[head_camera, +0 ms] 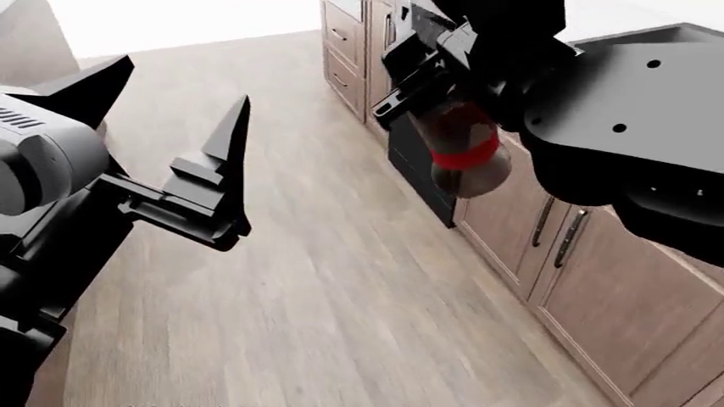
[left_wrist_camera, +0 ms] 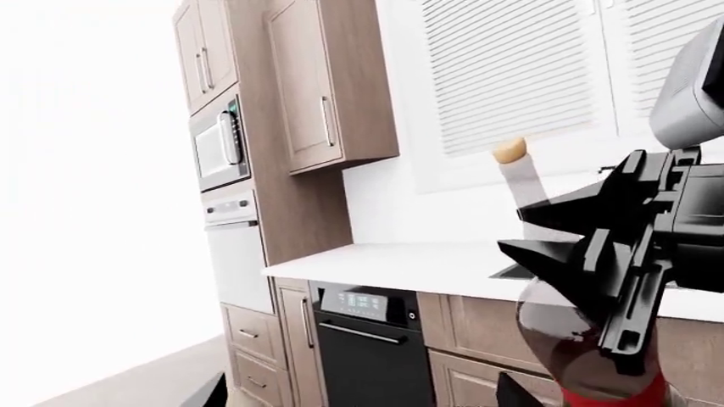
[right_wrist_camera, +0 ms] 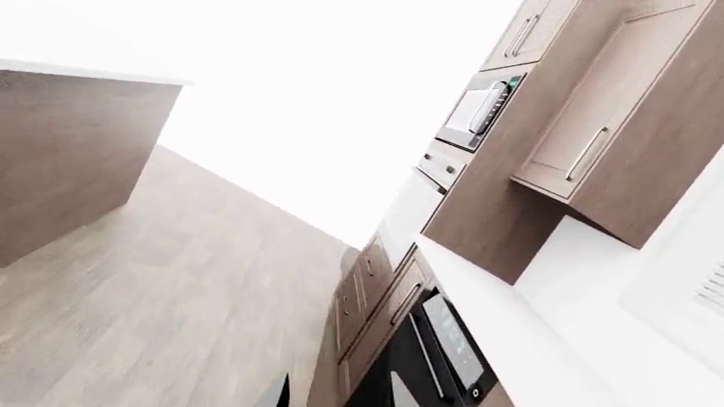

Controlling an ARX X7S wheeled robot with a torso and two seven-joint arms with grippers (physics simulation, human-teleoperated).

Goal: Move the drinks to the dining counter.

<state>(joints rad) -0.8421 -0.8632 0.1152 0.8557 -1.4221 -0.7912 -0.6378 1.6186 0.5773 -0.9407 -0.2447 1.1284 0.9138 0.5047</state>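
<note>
left gripper (head_camera: 232, 170): fingers spread, empty | right gripper (head_camera: 436, 72): clamped on tall clear bottle (head_camera: 459, 148), red band, above wooden floor (head_camera: 339, 297)

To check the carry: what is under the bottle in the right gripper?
Nothing touches the base of the bottle; the right gripper holds it in air, wooden floor below. In the head view, the gripper hides its neck.

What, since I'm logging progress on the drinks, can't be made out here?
- Milk carton and small dark bottle: in no view.
- Tall clear bottle: in the head view its neck is hidden behind the right gripper; in the left wrist view the bottom edge cuts off its base.
- Right wrist view: the far room is washed out by glare.
</note>
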